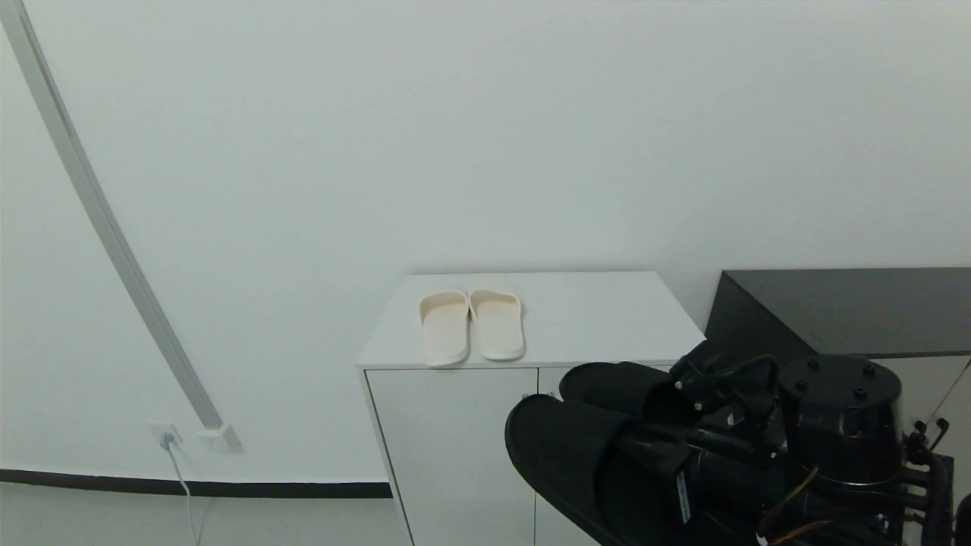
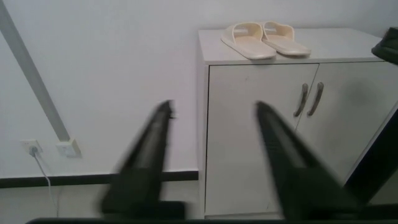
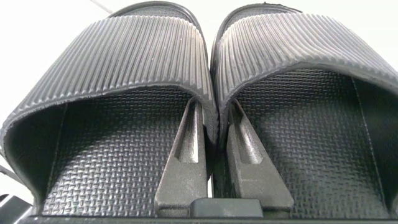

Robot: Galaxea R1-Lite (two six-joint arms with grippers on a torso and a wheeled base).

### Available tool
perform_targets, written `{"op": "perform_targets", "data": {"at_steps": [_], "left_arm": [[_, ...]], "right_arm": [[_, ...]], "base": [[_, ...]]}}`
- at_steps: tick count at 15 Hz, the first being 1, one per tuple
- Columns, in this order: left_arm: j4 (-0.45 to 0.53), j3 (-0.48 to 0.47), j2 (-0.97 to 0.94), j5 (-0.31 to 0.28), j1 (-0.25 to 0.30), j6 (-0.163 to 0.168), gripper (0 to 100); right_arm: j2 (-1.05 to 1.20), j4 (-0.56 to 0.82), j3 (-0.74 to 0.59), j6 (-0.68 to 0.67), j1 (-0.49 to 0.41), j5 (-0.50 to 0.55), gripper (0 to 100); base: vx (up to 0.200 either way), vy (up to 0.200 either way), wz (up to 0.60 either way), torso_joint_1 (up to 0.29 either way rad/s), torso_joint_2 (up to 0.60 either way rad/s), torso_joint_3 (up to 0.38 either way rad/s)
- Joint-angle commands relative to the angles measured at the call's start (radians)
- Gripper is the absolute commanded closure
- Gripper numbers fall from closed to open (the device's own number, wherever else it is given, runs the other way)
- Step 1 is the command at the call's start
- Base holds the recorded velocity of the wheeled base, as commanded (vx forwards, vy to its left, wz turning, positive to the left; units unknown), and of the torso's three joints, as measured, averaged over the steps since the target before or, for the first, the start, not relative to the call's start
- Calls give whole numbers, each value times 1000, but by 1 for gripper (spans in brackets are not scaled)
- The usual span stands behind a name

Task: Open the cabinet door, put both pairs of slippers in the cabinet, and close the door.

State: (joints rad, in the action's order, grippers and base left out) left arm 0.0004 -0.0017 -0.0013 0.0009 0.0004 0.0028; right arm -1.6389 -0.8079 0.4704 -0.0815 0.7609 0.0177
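- Right gripper (image 3: 213,112) nearly closed, pinching the black slippers (image 1: 576,447) by their touching inner walls, lower right.
- Left gripper (image 2: 212,109) partly open, empty.
- Cream slippers (image 1: 470,326) atop the closed cabinet (image 1: 455,440), centre frame.

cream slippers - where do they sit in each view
head view: cream slippers side by side on the cabinet top, towards its left front edge.
left wrist view: cream slippers on the same cabinet top, above the left door.
right wrist view: black slippers on the right claw instead.
shared landmark: the cabinet, in the head and left wrist views.
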Motion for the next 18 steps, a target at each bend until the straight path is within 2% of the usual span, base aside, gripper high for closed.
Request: {"op": "perform_targets", "data": {"at_steps": [1, 7, 18], "left_arm": [[1, 0, 1, 1, 0, 0, 0], [0, 0, 1, 1, 1, 0, 0], [0, 0, 1, 1, 0, 0, 0]], "right_arm": [[-4, -1, -4, 2, 0, 1, 100], [2, -1, -6, 2, 14, 2, 100], [-2, -2, -10, 12, 21, 4, 100]], "base": [[0, 0, 0, -154, 369, 193], [0, 0, 0, -181, 409, 227], [0, 0, 0, -214, 536, 318]]}}
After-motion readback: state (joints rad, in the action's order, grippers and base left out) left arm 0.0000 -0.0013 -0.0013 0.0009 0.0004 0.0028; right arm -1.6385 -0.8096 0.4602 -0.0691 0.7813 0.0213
